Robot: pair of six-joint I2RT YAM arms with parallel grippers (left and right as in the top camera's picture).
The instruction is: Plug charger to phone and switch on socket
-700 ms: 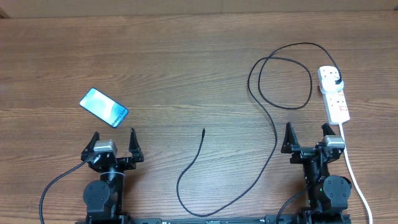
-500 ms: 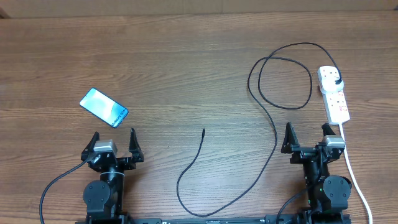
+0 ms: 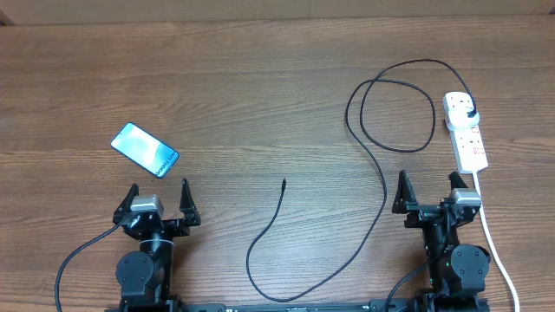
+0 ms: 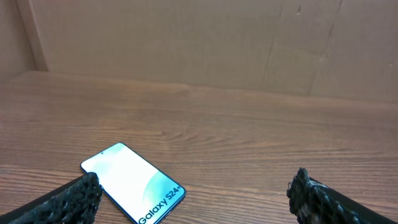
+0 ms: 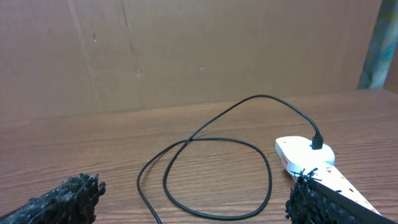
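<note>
The phone (image 3: 145, 149) lies flat at the left with its light-blue screen lit; in the left wrist view the phone (image 4: 134, 182) is just ahead of the fingers. My left gripper (image 3: 157, 198) stands open behind it, empty. The charger (image 3: 381, 186), a thin black cable, loops from its plug head (image 3: 469, 113) in the socket (image 3: 465, 130) down to its connector tip (image 3: 284, 182) near the table's middle. In the right wrist view the charger (image 5: 211, 174) loop and the socket (image 5: 311, 158) lie ahead. My right gripper (image 3: 428, 191) is open and empty.
The socket's white lead (image 3: 494, 243) runs down the right side past my right arm. A cardboard wall (image 4: 199, 43) stands behind the wooden table (image 3: 260, 78).
</note>
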